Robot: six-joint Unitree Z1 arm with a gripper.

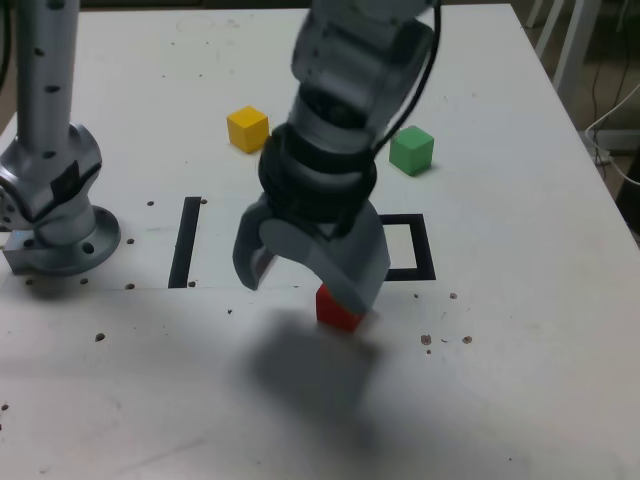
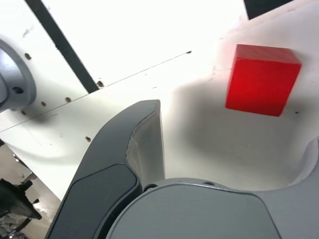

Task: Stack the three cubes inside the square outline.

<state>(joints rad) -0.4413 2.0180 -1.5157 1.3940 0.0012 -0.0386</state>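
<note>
White table (image 1: 520, 400) is seen under the gripper (image 1: 310, 275), jaws spread and holding nothing; the square outline (image 1: 425, 245) lies just behind it, mostly hidden. Red cube (image 2: 262, 79) sits below the jaws, outside the outline; yellow cube (image 1: 247, 128) and green cube (image 1: 411, 150) are well beyond. Off-centre closing could shove the red cube aside.

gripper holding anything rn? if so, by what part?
Nothing held. The gripper is open above the table; the red cube sits below the jaws, untouched.
</note>
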